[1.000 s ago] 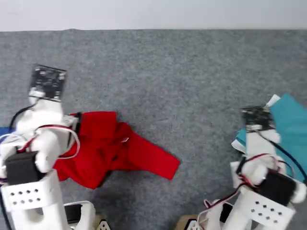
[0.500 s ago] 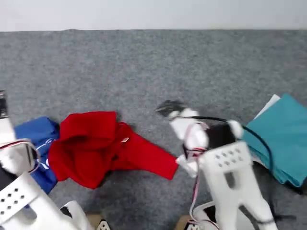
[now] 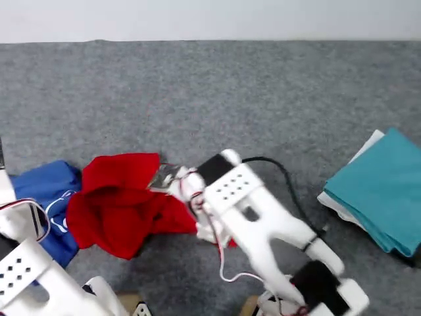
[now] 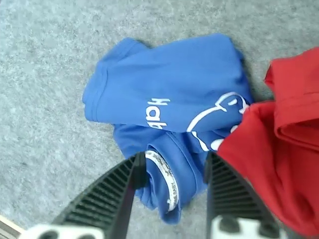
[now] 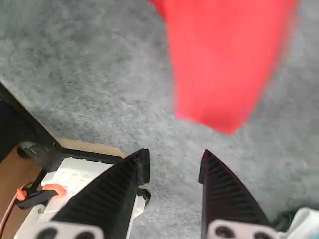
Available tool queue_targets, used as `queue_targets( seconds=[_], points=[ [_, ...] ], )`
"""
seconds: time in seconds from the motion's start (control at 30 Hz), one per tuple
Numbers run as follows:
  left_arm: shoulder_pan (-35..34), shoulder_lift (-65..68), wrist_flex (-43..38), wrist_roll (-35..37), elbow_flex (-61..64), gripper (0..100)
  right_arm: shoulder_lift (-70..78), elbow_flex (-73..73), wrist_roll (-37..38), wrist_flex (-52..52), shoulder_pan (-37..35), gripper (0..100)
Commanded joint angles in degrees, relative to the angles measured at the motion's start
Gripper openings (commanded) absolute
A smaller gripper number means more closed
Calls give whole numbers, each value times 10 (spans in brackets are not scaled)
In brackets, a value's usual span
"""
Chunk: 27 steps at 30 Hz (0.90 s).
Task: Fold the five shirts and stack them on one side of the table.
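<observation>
Grey carpet (image 3: 263,92): crumpled red shirt (image 3: 118,210) overlapping blue shirt (image 4: 164,84); both jaws parted, empty

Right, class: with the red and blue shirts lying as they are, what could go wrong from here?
1. The red shirt overlaps the blue shirt; the left jaws, open over the blue one, might drag both.
2. The right arm covers part of the red shirt and may bunch it.

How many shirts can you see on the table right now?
3 for sure: red shirt mid-table, blue shirt partly under it, folded teal shirt at the right edge. White fabric under the teal may be another.
</observation>
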Motion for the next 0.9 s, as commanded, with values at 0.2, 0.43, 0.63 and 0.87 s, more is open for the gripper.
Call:
queue_targets(
  seconds=[0.2,0.43,0.63,0.87],
  points=[
    [-13,-9,-11,-4,15,195,120,-28,-4,-82,-18,179],
    [-14,-9,-10,-4,15,195,213,-28,-3,-158,0,177],
    [-14,-9,-10,-4,16,195,245,-29,4,-179,65,177],
    [-14,-9,-11,-4,16,195,247,-26,33,-219,75,105]
  ],
)
